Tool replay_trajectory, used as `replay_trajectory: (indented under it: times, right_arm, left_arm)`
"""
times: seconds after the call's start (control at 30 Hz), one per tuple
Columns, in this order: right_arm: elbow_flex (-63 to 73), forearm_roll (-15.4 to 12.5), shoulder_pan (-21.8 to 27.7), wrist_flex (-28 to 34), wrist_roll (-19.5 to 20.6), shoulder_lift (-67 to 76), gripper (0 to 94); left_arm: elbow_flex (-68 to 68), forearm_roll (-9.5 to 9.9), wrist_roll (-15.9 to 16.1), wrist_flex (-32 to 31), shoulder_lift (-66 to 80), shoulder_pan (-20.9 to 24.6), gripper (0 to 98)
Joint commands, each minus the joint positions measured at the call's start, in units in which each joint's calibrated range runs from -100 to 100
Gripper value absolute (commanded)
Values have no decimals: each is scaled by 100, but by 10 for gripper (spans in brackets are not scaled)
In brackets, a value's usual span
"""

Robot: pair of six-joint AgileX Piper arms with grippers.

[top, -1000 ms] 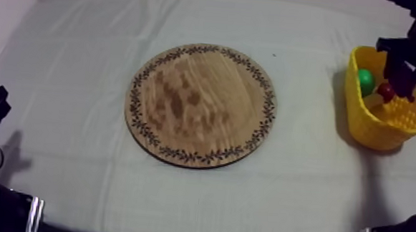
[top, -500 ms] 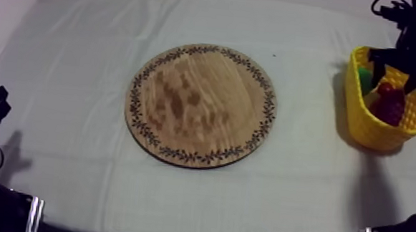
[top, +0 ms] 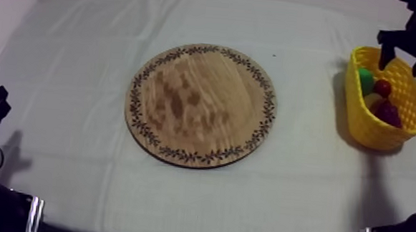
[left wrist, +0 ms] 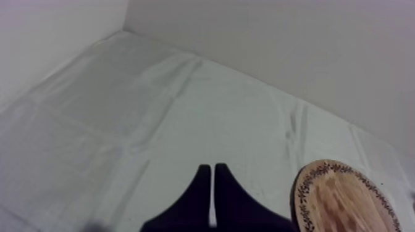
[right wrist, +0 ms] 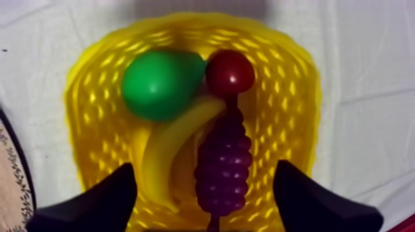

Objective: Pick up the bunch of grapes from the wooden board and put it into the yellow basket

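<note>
Right pincer (top: 405,61) released, wide above basket (right wrist: 290,111), grapes (right wrist: 221,166) below beside banana (right wrist: 170,148), left pincer (left wrist: 212,168) clenched on nothing

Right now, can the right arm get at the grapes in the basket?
Probably yes. The right pincer hangs open right above the basket, and the grapes lie on top beside the banana with nothing covering them.

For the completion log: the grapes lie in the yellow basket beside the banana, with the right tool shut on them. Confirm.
One error: the right wrist view shows the right tool open, clear of the grapes, which do lie in the yellow basket beside the banana.
</note>
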State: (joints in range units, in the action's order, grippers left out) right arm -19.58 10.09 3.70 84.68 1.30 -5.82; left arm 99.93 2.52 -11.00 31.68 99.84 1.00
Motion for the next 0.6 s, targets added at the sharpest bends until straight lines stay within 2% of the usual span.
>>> replay_trajectory:
  times: [0.0,0.13,0.37,0.57]
  right_arm:
    - [-132,-2,-10,-176,-6,350,546]
    - [-639,-22,-35,-714,65,982,477]
    - [-1945,-126,-15,-2299,309,2248,340]
    - [-3257,-243,-99,-3245,197,3500,231]
  left_arm:
    - [-4,-1,-1,0,-2,-2,0]
    - [-4,-1,-1,0,-2,-2,0]
    - [-4,-1,-1,0,-2,-2,0]
    - [-4,-1,-1,0,-2,-2,0]
